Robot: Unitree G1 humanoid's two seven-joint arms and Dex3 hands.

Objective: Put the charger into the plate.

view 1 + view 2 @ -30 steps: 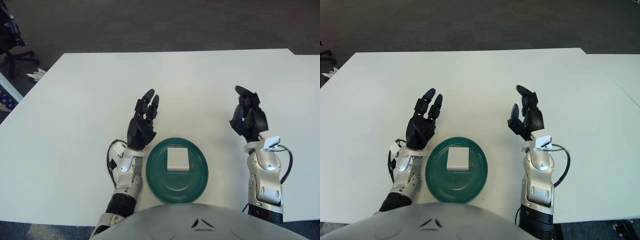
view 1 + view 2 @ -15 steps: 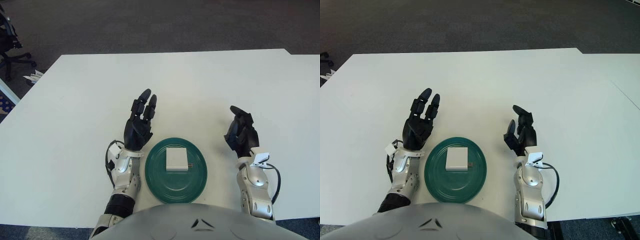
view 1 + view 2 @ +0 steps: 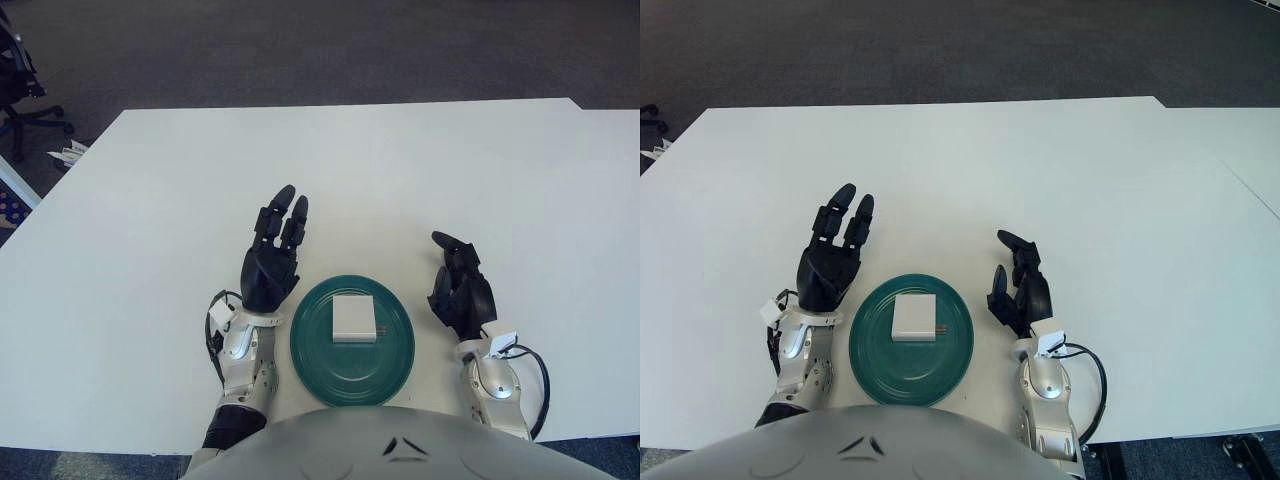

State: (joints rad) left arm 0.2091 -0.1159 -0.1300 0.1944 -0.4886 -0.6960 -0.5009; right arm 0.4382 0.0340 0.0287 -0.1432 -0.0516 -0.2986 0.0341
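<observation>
Already the charger [image 3: 354, 319] lies inside the plate [image 3: 390, 363]; hold your left hand [image 3: 271, 263] and right hand [image 3: 459, 293] flanking it, fingers released, clear of the rim.

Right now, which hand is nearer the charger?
Left. The left hand shows beside the plate's left rim; the right hand sits farther right of the charger.

a white table [image 3: 400, 170] carries a green plate [image 3: 352, 368] near its front edge
</observation>
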